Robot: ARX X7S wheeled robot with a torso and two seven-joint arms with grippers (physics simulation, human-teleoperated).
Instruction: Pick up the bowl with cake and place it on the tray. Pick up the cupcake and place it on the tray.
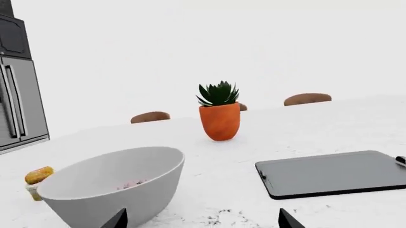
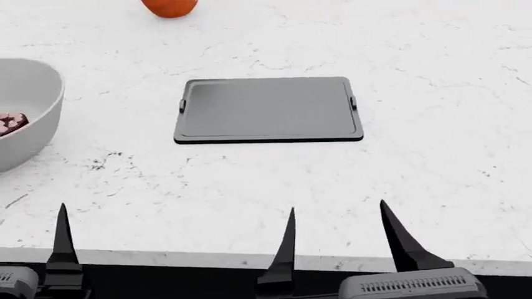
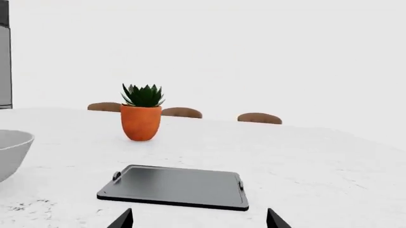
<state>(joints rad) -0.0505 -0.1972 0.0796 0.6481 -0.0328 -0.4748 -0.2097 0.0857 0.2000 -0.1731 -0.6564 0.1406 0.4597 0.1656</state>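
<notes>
While ahead of left gripper (image 1: 201,219), bowl (image 1: 114,185).

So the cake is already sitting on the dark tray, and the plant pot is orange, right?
Not quite. The cake is inside the white bowl, as the head view shows. The dark tray has nothing on it. You are right that the plant pot is orange.

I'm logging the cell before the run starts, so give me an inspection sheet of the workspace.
Surface: white marbled table.
Job's things: tray bare, mid-table; bowl to its left holding the cake; cupcake on the table beside the bowl.
Clutter: potted plant beyond the tray.
Grippers: left gripper and right gripper both open, holding nothing.
Cables: nothing seen.
Surroundings: chair backs, a fridge.
</notes>
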